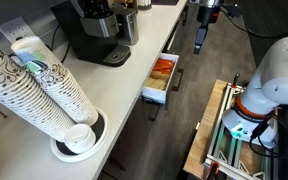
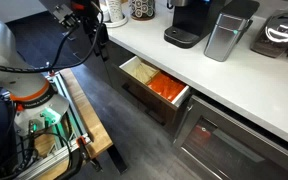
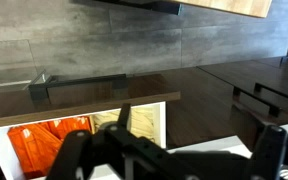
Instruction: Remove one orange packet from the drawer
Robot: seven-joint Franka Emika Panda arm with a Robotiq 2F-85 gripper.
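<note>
The drawer [image 1: 154, 97] stands pulled open under the counter, seen in both exterior views [image 2: 132, 78]. Orange packets [image 1: 163, 67] fill one compartment [image 2: 166, 87]; pale yellow ones lie beside them. In the wrist view the orange packets [image 3: 49, 140] lie at lower left inside the white drawer wall [image 3: 171, 118], behind the black bar handle [image 3: 79, 82]. My gripper [image 1: 199, 40] hangs above the floor, apart from the drawer, and also shows in an exterior view [image 2: 102, 38]. Its dark fingers [image 3: 194, 140] stand wide apart, open and empty.
A coffee machine [image 1: 96, 28] and a stack of paper cups [image 1: 44, 90] stand on the counter. A metal canister [image 2: 224, 35] and another machine [image 2: 189, 20] stand above the drawer. The robot's wooden stand [image 1: 216, 130] is on the dark floor.
</note>
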